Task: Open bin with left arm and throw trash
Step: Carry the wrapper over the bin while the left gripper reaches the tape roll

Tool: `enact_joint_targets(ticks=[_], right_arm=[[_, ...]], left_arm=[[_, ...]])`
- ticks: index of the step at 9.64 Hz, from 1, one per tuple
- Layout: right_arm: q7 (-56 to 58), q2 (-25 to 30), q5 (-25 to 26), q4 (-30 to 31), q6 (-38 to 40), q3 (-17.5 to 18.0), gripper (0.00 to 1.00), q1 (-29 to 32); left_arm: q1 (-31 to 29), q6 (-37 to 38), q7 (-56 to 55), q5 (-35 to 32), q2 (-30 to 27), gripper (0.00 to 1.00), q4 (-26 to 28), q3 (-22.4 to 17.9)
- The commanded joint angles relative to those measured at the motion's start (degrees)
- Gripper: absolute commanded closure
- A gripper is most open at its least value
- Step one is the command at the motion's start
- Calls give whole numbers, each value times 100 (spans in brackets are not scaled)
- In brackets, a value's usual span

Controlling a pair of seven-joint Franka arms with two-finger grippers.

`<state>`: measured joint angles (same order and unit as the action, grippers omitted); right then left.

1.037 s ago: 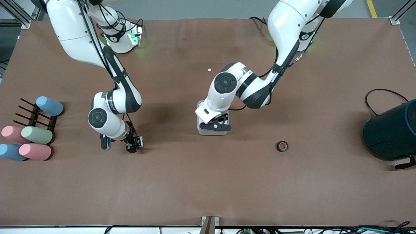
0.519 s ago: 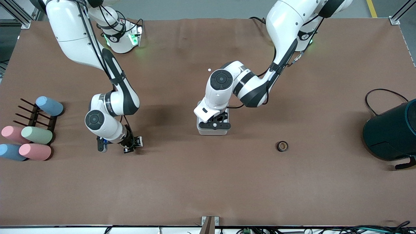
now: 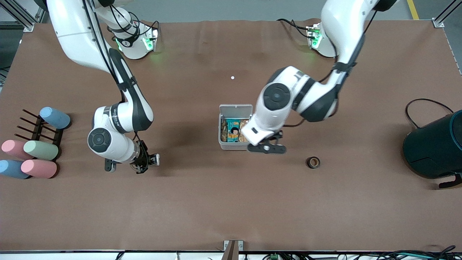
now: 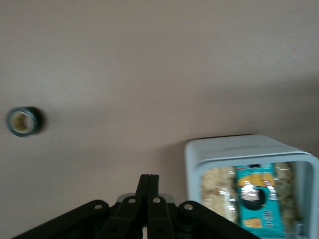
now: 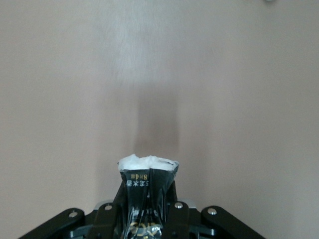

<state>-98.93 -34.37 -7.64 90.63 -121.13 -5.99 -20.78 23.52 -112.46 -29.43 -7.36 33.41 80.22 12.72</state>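
The white bin [image 3: 234,146] stands mid-table with its hinged lid [image 3: 236,109] up, and snack packets show inside. It also shows in the left wrist view [image 4: 227,147]. My left gripper [image 3: 267,148] is shut and empty, just beside the bin toward the left arm's end of the table. Its fingertips [image 4: 148,178] are pressed together. The dark tape roll [image 3: 313,162] lies on the cloth farther toward that end and shows in the left wrist view [image 4: 22,121]. My right gripper [image 3: 142,164] is low over the cloth and shut on the crumpled black snack wrapper [image 5: 147,185]. The rubber band is out of view.
A large dark teal cylinder [image 3: 433,148] lies at the left arm's end of the table. A dark rack [image 3: 39,130] with several pastel cylinders sits at the right arm's end. A tiny white dot [image 3: 232,77] lies on the brown cloth farther from the camera than the bin.
The left arm has swung off the bin toward its own end of the table, and the lid now stands open. The right gripper has drifted slightly and has closed on the wrapper.
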Motion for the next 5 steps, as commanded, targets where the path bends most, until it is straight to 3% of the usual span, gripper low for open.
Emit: enact_joint_targets(ticks=[1,3,4,5], right_arm=[[-949,18,26,-790,607,1,95,-433],[-1600,-25,61,-915,556,1,95,-1056],[-1803,-43,70,-1116,599,1,93,-1295],[-2032,-52,44,-1161,556,28,92,-1367]], left_arm=[[-258,75,689,-20,-71,95,134,37],[-601,145,1314,-20,-71,86,344,46],[-690,145,1404,-29,-45,69,433,37],[-838,128,1639,-37,-10,60,477,37]])
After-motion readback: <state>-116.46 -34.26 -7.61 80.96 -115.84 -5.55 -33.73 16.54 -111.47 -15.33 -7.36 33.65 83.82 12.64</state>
